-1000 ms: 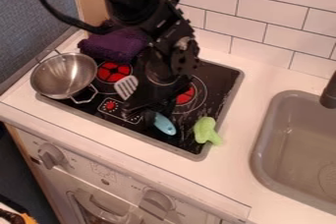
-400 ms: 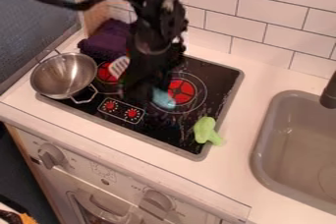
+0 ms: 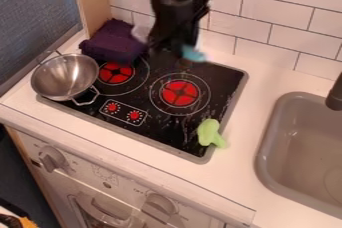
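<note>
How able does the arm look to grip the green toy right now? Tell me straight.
Probably not: the hand, above the back of the stove, seems to have the spatula in its grip. The green toy itself looks uncovered, at the stove's front right corner.

a hand could pass over the middle of the stovetop (image 3: 163, 126), at the frame's centre, or along the counter (image 3: 248, 127) right of it. in the way: metal pot (image 3: 65, 76) at left, purple cloth (image 3: 110, 42) upper left, green toy (image 3: 209, 132) lower right of centre, tiled wall (image 3: 267, 22) along the top, faucet (image 3: 335, 94) at the right edge.
</note>
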